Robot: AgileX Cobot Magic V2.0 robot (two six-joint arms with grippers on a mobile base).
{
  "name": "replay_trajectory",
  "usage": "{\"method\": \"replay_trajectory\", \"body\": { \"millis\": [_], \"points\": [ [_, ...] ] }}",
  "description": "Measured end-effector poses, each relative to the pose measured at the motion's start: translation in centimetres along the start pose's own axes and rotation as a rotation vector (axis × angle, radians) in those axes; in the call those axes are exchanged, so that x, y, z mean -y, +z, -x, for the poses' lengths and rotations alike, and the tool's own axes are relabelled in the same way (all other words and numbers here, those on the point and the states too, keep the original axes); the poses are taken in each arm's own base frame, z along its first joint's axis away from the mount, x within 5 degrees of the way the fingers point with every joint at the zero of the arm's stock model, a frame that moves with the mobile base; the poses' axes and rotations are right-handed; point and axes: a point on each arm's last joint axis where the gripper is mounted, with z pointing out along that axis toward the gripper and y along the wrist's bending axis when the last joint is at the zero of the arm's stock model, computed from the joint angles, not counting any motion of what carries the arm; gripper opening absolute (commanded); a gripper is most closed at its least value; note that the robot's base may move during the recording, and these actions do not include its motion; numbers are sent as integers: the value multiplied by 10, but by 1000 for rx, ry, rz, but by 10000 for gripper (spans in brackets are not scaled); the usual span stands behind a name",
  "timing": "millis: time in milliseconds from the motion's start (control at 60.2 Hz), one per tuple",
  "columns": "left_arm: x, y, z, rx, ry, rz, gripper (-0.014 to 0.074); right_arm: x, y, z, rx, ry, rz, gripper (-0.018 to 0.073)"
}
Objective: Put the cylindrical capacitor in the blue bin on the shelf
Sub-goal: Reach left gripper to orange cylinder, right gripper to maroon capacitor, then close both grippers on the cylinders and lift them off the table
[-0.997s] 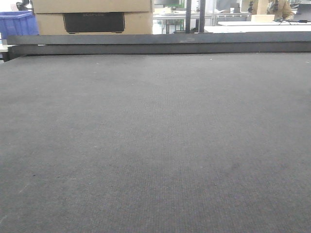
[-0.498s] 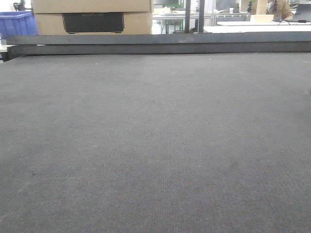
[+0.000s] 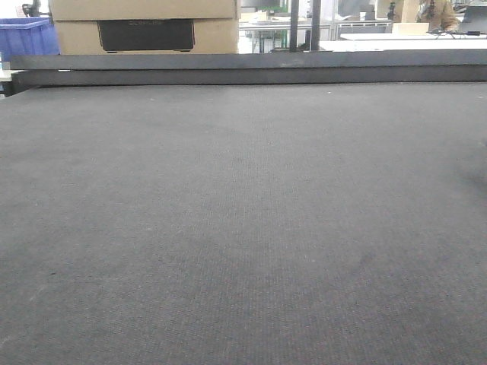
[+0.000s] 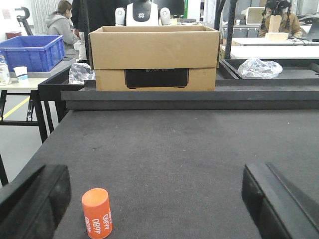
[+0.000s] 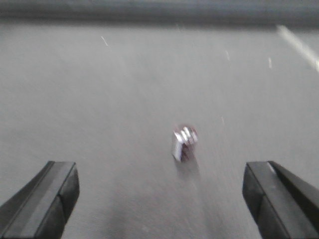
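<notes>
Left pincer held level and low over the dark grey felt counter, jaws spread wide, gripping nothing. Upright orange cylinder printed "4980" in white, just beside its left finger. Right pincer tilted down toward the counter, jaws likewise wide apart and empty. Small dark cylindrical capacitor with a silvery end resting on the counter ahead of it, blurred. Brown cardboard box beyond; label lettering too faint to read.

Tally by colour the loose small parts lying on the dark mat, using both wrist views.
Orange cylinder with white print: 1
Small silvery part with a dark side, blurred: 1
Total: 2
</notes>
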Motion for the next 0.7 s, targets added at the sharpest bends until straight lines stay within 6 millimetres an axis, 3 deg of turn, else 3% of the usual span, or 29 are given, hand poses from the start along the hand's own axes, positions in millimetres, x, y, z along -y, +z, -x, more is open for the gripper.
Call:
{"method": "replay_trajectory", "body": {
  "millis": [266, 698],
  "points": [
    [0, 0, 0, 0, 0, 0, 608, 26, 58, -29, 81, 20, -100, 570],
    [0, 0, 0, 0, 6, 2, 608, 33, 154, -65, 81, 3, -98, 570]
  ]
}}
